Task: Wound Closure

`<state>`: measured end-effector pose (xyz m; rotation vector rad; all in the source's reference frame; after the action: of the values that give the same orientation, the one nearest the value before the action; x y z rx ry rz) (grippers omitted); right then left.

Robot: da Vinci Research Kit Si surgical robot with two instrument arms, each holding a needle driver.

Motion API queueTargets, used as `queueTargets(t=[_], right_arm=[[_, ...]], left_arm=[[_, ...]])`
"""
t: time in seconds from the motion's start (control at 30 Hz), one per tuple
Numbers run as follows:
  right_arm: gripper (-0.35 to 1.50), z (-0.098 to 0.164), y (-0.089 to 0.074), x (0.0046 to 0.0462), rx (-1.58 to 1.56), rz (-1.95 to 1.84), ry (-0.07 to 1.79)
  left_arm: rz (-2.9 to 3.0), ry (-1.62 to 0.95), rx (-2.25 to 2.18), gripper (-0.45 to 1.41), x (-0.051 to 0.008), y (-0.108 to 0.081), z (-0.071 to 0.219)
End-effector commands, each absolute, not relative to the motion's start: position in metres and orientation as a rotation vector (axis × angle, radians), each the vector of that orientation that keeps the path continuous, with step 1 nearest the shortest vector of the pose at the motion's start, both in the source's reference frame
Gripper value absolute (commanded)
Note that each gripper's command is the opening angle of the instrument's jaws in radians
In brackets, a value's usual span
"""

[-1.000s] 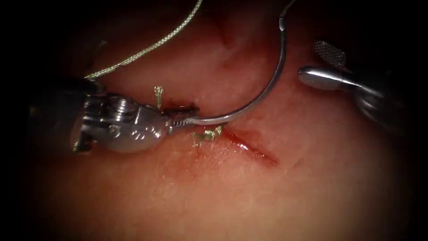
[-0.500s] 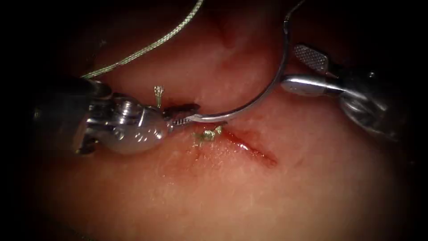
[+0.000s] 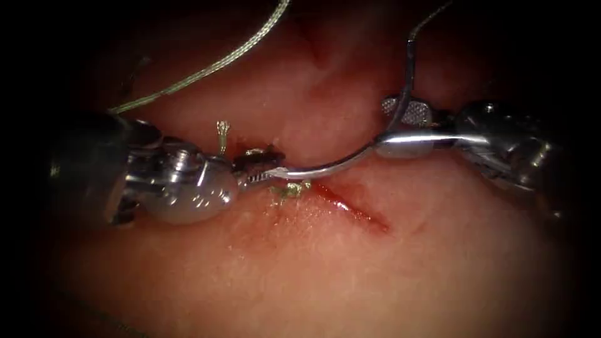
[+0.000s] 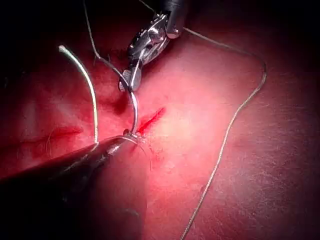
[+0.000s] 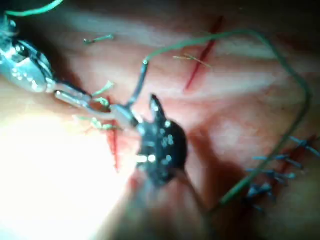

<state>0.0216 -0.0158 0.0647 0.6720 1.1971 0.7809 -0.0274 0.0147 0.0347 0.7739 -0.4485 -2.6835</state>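
The left tool (image 3: 260, 172) holds the curved needle (image 3: 350, 158) at its tip end, with both jaws closed on the metal directly above the cut (image 3: 350, 209) in the tissue (image 3: 313, 275). From that grip the needle's body runs away from the left jaws toward the right tool (image 3: 400, 128), lying almost level at first, then curving upward past the right jaws to its swaged end (image 3: 410, 50), which points up and away from the tissue. The needle's long axis therefore lies across the cut, from the left jaws to the right jaws, and no part of the visible curve is buried in the tissue. The right tool's jaws stand on either side of the needle at roughly mid-curve, one jaw face behind the metal and the other in front of it; whether they are fully clamped on it cannot be told. In the left wrist view the needle (image 4: 131, 97) rises from the left tool (image 4: 117, 142) to the right tool (image 4: 131, 80). The thread (image 3: 213, 66) leaves the swaged end and a braided length of it crosses the tissue beyond the left tool. Short cut ends of thread (image 3: 289, 188) lie just beneath the left jaws, and another short end (image 3: 221, 133) stands upright just behind them. Red fluid (image 3: 341, 203) lines the cut between the two tools. No lettering or marking is legible on either tool.
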Motion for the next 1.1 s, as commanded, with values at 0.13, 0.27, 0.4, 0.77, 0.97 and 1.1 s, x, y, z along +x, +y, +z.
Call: queueTargets(t=[0.13, 0.27, 0.4, 0.77, 0.97, 1.1], right_arm=[[-0.35, 0.0650, -0.0148, 0.0220, 0.634, 0.761, 1.221], [-0.35, 0.0650, -0.0147, 0.0214, 0.621, 0.755, 1.225], [-0.35, 0.0650, -0.0147, 0.0212, 0.610, 0.748, 1.230], [-0.35, 0.0648, -0.0150, 0.0208, 0.595, 0.708, 1.228], [-0.35, 0.0644, -0.0156, 0.0202, 0.575, 0.607, 1.223], [-0.35, 0.0634, -0.0163, 0.0206, 0.533, 0.457, 1.225]], left_arm=[[-2.662, -0.441, 0.801, -0.45, -0.0283, 0.0147, 0.0350], [-2.631, -0.414, 0.856, -0.45, -0.0282, 0.0150, 0.0344], [-2.628, -0.410, 0.862, -0.45, -0.0280, 0.0151, 0.0343], [-2.838, -0.069, 1.195, 1.14, -0.0279, 0.0156, 0.0334], [-2.905, 0.595, 1.535, 1.14, -0.0274, 0.0170, 0.0294], [-2.967, 0.947, 1.592, 1.14, -0.0284, 0.0199, 0.0270]])
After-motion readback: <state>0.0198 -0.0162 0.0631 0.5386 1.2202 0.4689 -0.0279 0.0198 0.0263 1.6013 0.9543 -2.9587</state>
